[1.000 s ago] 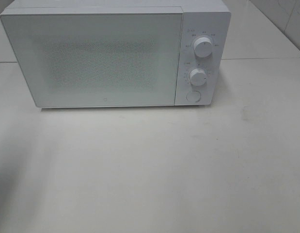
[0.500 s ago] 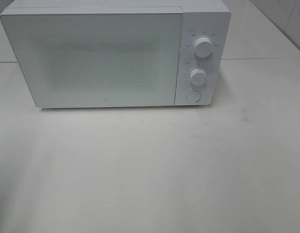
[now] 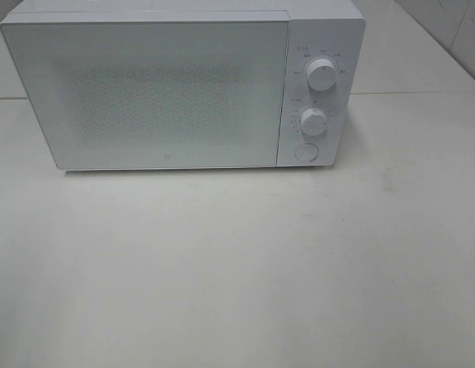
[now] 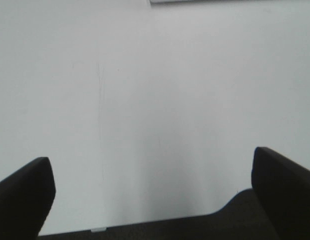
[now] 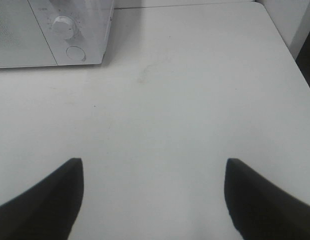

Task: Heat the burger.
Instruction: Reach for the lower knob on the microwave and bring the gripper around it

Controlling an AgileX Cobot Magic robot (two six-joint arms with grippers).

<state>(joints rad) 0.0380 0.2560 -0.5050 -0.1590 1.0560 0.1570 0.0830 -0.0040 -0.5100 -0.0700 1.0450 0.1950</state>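
High view: shut microwave [image 3: 168,92] on the table [image 3: 237,268]; the burger is not visible. Left wrist: left gripper [image 4: 150,160] fingers wide apart over the table, nothing between. Right wrist: right gripper [image 5: 153,162] fingers apart, empty, well apart from the microwave.

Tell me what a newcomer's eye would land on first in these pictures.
A white microwave dominates the back of the pale table. Its door is shut, and the panel to the right of the door has an upper knob and a lower knob above a round button. In the wrist views the left hand and the right hand each hang open over the tabletop, holding nothing. No burger shows in any view.
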